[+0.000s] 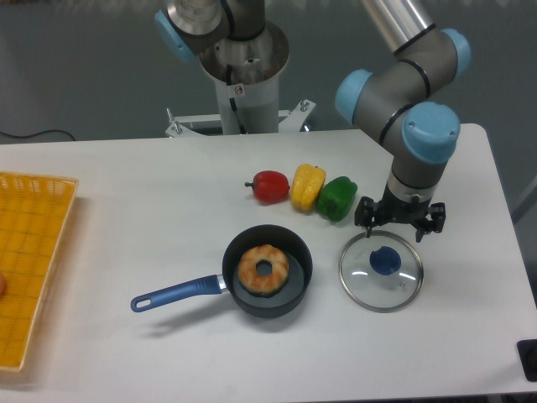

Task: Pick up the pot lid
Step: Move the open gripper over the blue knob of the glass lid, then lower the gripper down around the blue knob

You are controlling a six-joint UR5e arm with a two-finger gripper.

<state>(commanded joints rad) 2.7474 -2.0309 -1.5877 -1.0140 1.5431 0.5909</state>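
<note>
The pot lid (pixel 381 271) is a round glass disc with a metal rim and a blue knob (pixel 386 261) in its middle. It lies flat on the white table, right of the pan. My gripper (pixel 399 227) hangs over the lid's far edge, just behind the knob. Its dark fingers (pixel 367 217) are spread wide, so it is open and holds nothing. How high the fingertips are over the glass is unclear; contact cannot be judged.
A dark pan (pixel 268 270) with a blue handle (pixel 172 293) holds a bagel (pixel 263 268) left of the lid. Red (pixel 270 186), yellow (pixel 308 186) and green (pixel 336 198) peppers lie behind. A yellow basket (pixel 33 260) sits at the left edge. The robot base (pixel 239 92) stands at the back.
</note>
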